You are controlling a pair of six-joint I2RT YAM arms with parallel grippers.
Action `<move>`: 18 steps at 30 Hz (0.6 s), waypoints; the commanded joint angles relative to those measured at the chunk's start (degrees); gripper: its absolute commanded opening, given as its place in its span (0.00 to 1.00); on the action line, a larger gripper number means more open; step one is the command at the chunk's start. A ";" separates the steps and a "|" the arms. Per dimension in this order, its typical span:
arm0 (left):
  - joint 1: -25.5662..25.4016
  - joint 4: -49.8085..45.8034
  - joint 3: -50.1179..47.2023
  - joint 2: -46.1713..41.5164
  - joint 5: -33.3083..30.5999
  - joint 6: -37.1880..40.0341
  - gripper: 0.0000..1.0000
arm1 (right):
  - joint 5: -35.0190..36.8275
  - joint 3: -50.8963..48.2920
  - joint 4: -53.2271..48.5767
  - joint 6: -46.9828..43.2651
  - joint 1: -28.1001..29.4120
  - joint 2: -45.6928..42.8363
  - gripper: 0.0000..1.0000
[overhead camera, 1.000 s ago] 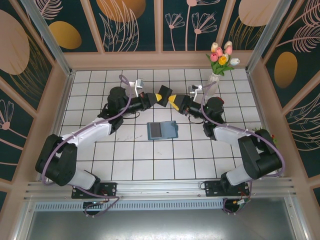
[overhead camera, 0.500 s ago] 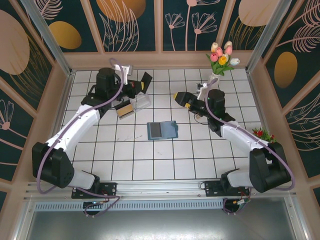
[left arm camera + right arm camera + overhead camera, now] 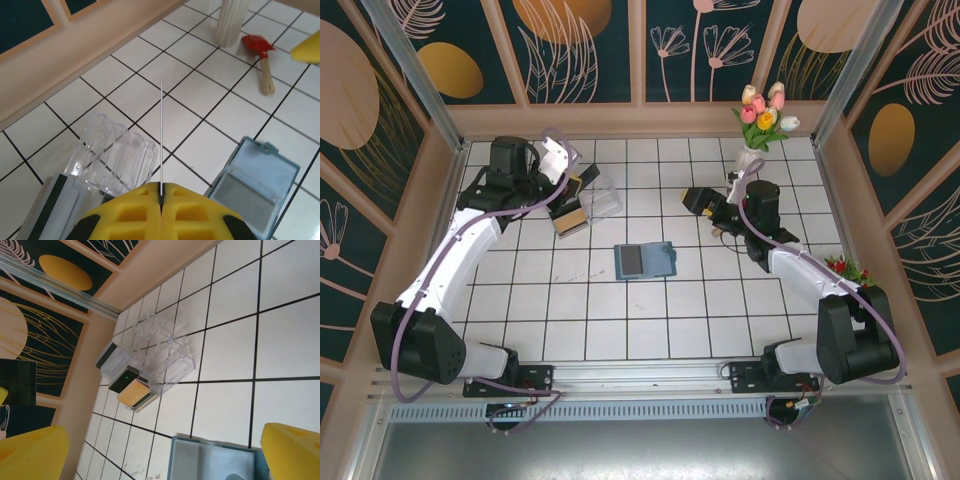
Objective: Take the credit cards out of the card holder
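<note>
The left claw (image 3: 161,192), clamped on a card (image 3: 161,131), hangs by the box (image 3: 112,160); the holder (image 3: 645,261) lies between it and the spread-apart right claw (image 3: 698,203).

I see the teal card holder (image 3: 645,261) lying open and flat mid-table, greyish pockets up. Tan and dark-striped credit cards (image 3: 131,388) sit at one end of the clear box (image 3: 162,352). A single card (image 3: 161,130) stands edge-on, pinched in the left gripper (image 3: 161,192).
</note>
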 commanded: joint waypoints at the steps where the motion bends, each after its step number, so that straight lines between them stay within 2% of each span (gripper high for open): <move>1: 0.73 -1.50 -1.96 0.52 1.69 7.72 0.00 | -0.42 -0.93 -0.93 -1.80 -0.45 -2.02 0.99; 8: 2.25 -0.42 -3.91 7.54 -9.47 13.91 0.00 | -0.75 -1.35 -1.01 -1.59 -0.52 -2.05 0.99; 18: 2.84 3.48 -3.55 12.60 -11.55 14.94 0.00 | -2.70 -1.88 0.05 0.20 -0.50 -2.13 0.99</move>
